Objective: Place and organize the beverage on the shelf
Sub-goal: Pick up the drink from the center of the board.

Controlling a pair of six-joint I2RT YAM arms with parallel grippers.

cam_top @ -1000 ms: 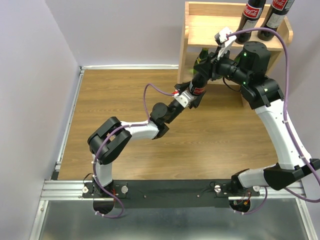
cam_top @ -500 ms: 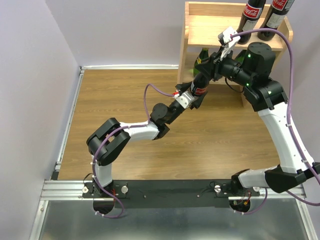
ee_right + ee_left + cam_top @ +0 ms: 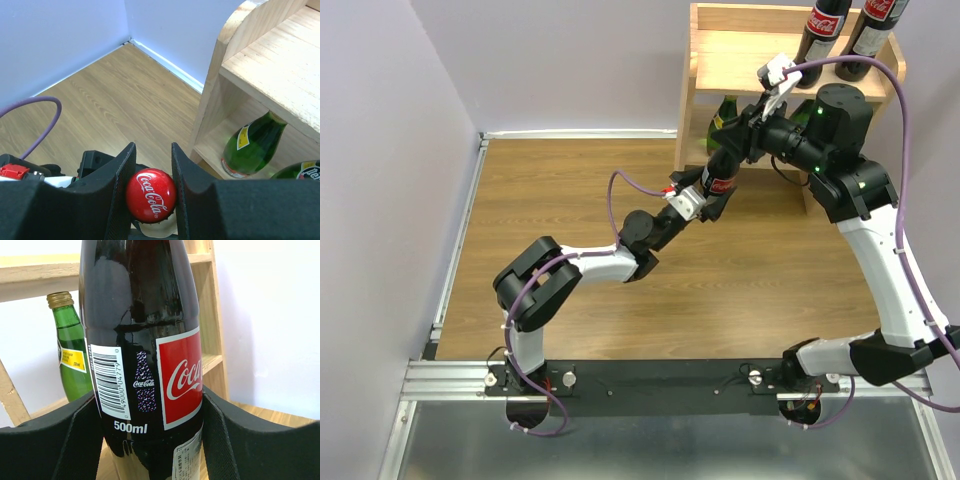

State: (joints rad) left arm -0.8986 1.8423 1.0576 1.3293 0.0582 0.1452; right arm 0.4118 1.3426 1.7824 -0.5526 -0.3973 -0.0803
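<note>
Bright even light, soft faint shadows, sharp focus, pale glare on the cola bottle [image 3: 142, 340] (left wrist view)

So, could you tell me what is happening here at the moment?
Both arms hold one cola bottle just in front of the shelf. The left tool is closed around its body at the label, and the right tool pinches its red cap from above. Two other cola bottles already stand at the right end of the top board, and green bottles stand on the lower tier. The held bottle is not yet on the shelf.
</note>
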